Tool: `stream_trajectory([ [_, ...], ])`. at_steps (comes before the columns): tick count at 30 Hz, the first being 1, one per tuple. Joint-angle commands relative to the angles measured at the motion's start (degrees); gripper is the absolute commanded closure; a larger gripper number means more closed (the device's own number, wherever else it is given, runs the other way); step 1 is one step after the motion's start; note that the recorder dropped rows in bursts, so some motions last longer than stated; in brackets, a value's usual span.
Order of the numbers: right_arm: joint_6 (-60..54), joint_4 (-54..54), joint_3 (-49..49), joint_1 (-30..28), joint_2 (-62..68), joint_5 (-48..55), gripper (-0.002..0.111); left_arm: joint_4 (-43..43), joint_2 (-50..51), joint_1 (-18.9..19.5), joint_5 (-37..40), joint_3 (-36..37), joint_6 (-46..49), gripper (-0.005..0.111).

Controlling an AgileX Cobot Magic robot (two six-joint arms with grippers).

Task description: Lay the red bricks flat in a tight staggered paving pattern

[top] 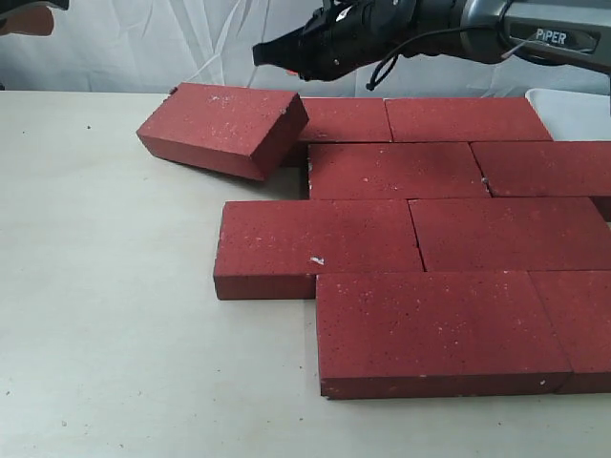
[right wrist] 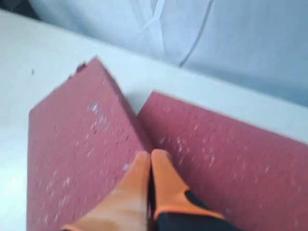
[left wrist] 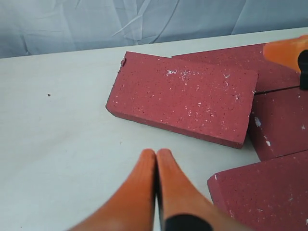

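Left pincer [left wrist: 156, 155]: orange fingers pressed together tip to tip, nothing between them. It hangs above bare table [left wrist: 62, 144], just short of the long side of the loose brick [left wrist: 183, 98], not touching it.

Right pincer [right wrist: 150, 156]: also closed flat, gripping nothing. Its tips hang in the air well above the bricks. The tips do not touch the brick surface; the wrist view is blurred. From my left wrist view one of its orange fingers [left wrist: 286, 50] shows over the laid back-row bricks, right of the loose brick.

Loose brick: flat face up, turned askew to the rest, at the back left corner of the paving. Its right end meets or laps the back-row brick; I cannot tell which.

Laid bricks [top: 396, 172]: eight visible in the exterior view, flat, in four rows of two running off to the right. Each row is offset from the next. Joints are mostly tight, with thin dark gaps between some ends. The front row [top: 425, 329] lies nearest the camera, the third row [top: 315, 243] reaches furthest left.

White cloth [top: 143, 38] hangs behind the table.
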Motion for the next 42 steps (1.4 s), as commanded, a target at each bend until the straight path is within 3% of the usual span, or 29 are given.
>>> stream_trajectory([
  [1, 0.39, 0.99, -0.26, -0.36, 1.34, -9.44, 0.109, 0.39, -0.34, 0.14, -0.62, -0.29, -0.46, 0.107],
  [10, 0.39, 9.56, -0.26, -1.37, 5.76, -9.23, 0.109, 0.39, -0.34, 0.14, -0.62, -0.29, -0.46, 0.107],
  [18, 0.39, 15.55, -0.26, 1.12, 5.79, 12.2, 0.109, 0.37, -0.34, 0.14, -0.73, -0.29, -0.46, 0.107],
  [24, -0.33, 16.08, -2.79, 7.38, 5.79, 17.83, 0.109, 0.37, -0.34, 0.14, -0.73, -0.29, -0.46, 0.107],
  [31, -3.23, 12.08, -7.21, 11.02, 5.53, 19.18, 0.109, 1.42, -0.34, 0.14, -0.5, -0.29, -0.46, 0.107],
  [37, 7.11, 2.31, -9.51, 9.39, 5.18, 18.63, 0.109, 1.68, -0.34, 0.14, -0.39, -0.29, -0.57, 0.107],
  [42, 9.32, -2.39, -9.49, 9.25, 5.31, 14.54, 0.109, 2.52, -0.34, 0.7, -0.39, -0.29, -1.67, 0.107],
])
